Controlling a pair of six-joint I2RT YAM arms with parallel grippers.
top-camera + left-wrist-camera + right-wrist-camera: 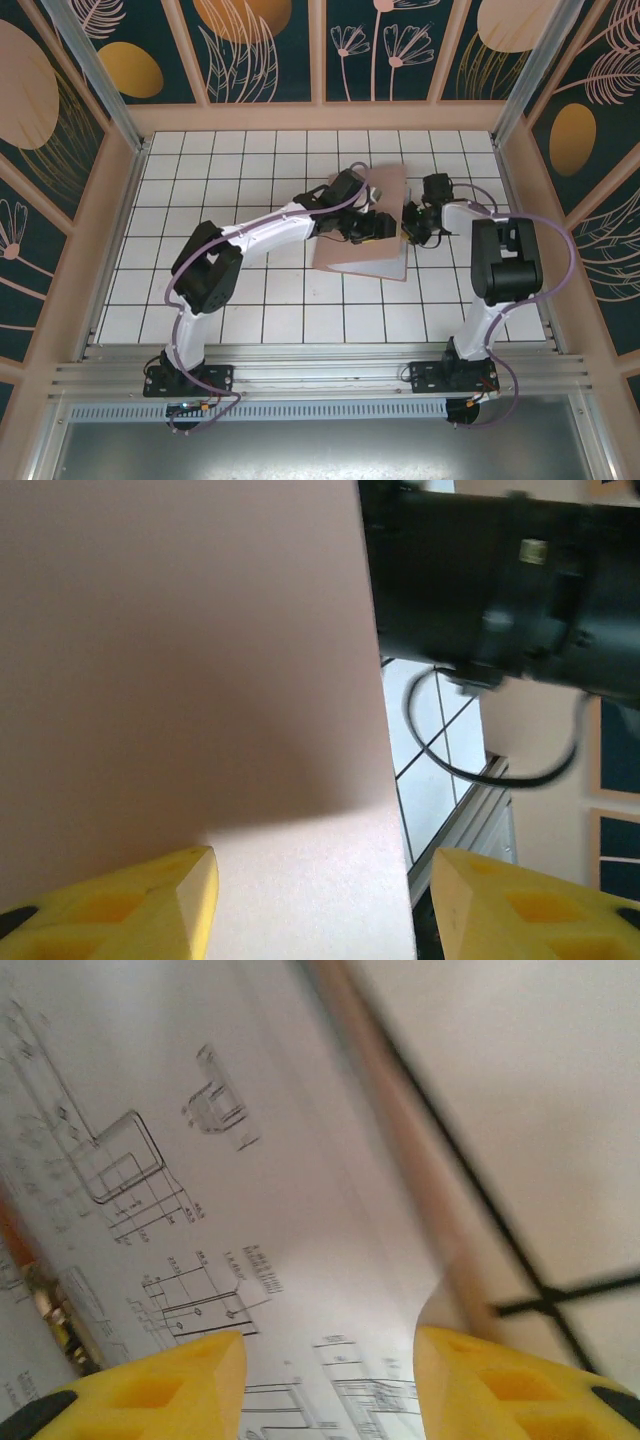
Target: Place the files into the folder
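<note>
Right gripper [328, 1360] hovers, jaws apart, over files [200, 1210] whose print blurs illegibly.

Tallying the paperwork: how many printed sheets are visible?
1: a white printed sheet in front of the right gripper, beside the folder edge. More may be hidden under it or inside the folder.

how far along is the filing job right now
Not quite done: a white printed sheet lies on the folder, whose pink edge runs beside it. In hand: nothing visibly gripped; the left gripper hangs over the folder's card with jaws apart, and the right gripper sits at its right edge, jaws apart too. Left: the folder is not closed yet, so that remains.
</note>
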